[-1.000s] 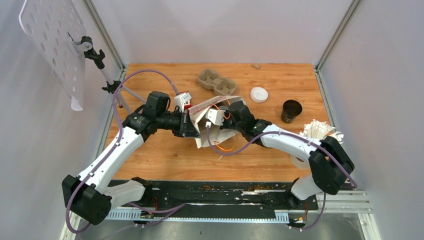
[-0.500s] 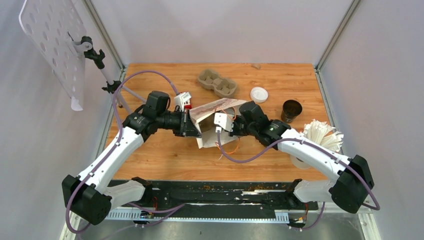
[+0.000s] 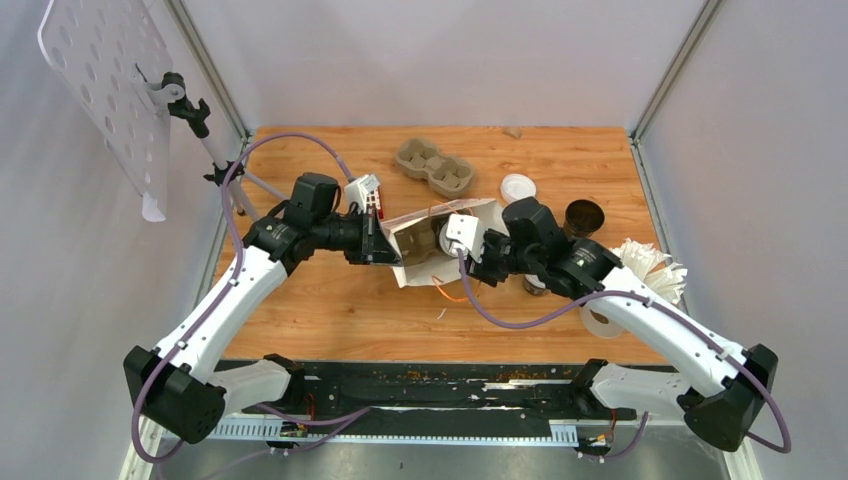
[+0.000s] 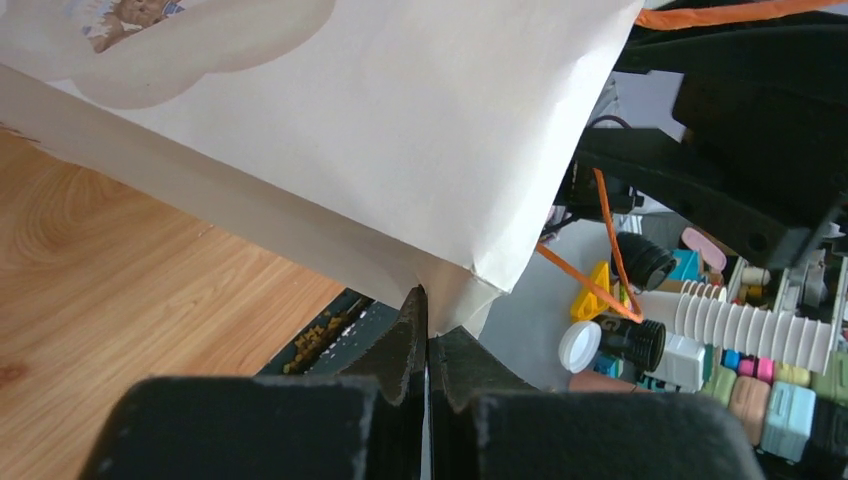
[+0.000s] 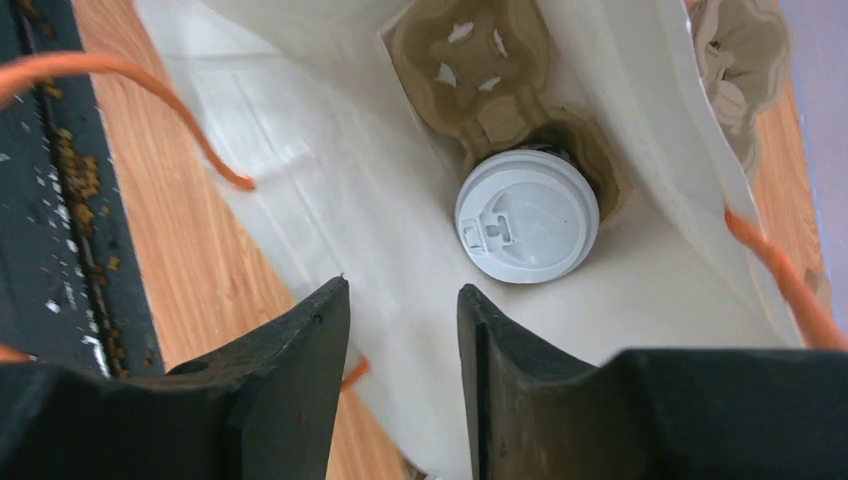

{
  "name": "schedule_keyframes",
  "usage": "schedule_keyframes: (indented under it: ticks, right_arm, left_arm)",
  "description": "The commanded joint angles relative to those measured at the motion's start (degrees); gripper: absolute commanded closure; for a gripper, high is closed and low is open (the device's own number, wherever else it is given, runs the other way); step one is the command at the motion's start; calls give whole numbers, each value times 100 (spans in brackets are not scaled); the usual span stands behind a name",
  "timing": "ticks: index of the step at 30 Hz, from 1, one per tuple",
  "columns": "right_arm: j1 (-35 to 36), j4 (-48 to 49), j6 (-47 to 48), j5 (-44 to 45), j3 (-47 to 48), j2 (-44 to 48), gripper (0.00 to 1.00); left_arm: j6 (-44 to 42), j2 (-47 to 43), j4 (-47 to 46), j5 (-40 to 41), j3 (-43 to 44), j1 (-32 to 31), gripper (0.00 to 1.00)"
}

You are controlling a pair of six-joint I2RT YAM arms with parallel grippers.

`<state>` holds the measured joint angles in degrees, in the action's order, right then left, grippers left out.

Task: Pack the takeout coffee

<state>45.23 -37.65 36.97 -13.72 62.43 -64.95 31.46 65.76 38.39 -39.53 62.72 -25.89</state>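
A takeout coffee cup with a white lid (image 5: 527,217) sits in one well of a pulp tray (image 5: 480,60) deep inside the white paper bag (image 5: 330,190). The bag (image 3: 425,265) stands upright, mouth up. My right gripper (image 5: 400,305) is open at the mouth with nothing between its fingers; the cup is well beyond the tips. From above, the right gripper (image 3: 450,245) sits at the bag opening. My left gripper (image 4: 428,305) is shut on a folded edge of the bag (image 4: 350,130); from above, the left gripper (image 3: 388,252) is at the bag's left end.
A lidless dark cup (image 3: 583,220) and a loose white lid (image 3: 517,188) lie right of the bag. A second pulp tray (image 3: 434,167) rests behind it. The holder of white sticks (image 3: 640,262) stands at the right edge. Orange bag handles (image 3: 452,296) hang from the bag's rim.
My right gripper has opened and drawn up to the bag's mouth. The left gripper, still shut on the bag, has barely moved.
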Motion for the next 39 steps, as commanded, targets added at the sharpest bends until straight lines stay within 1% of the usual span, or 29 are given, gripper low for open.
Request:
schedule_keyframes:
  ticks: [1,6,8,12,15,19,23,26,28,29,32,36,39]
  right_arm:
    - [49,214,-1171,-417,394,396,53]
    - [50,120,-1579,-576,604,362,48]
    - [47,67,-1717,-524,678,366,47]
    - [41,-266,-2053,152,1248,292,48]
    - [2,-180,-2188,670,1528,397,47]
    - [-232,-127,-2458,1081,1830,394,44]
    - [-528,-452,-3019,2179,2084,195,42]
    - [-944,-471,-3413,2487,1891,243,40]
    - [-1249,-442,-3576,2493,1648,277,39]
    - [-1350,-440,-3650,2570,1501,293,37]
    - [-1644,-405,-4030,2660,1008,357,24]
    - [-1779,-228,-4278,2722,150,533,19]
    - [-1861,-81,-4575,2859,-415,705,11]
  left_arm:
    - [-48,63,312,317,408,-17,100]
    - [-77,-4,389,530,403,-12,100]
    - [-53,-23,408,576,372,-4,100]
    - [-30,-49,435,624,404,-4,100]
    - [-39,-50,489,762,450,-4,100]
    - [-9,-54,540,805,459,4,100]
    - [-13,-66,669,936,478,13,100]
    - [13,-107,646,925,496,14,100]
    - [24,-145,650,880,487,14,100]
    - [36,-164,652,860,474,14,100]
    - [34,-240,716,898,498,22,100]
    - [23,-289,784,973,556,21,100]
    - [-24,-313,885,1046,559,29,100]
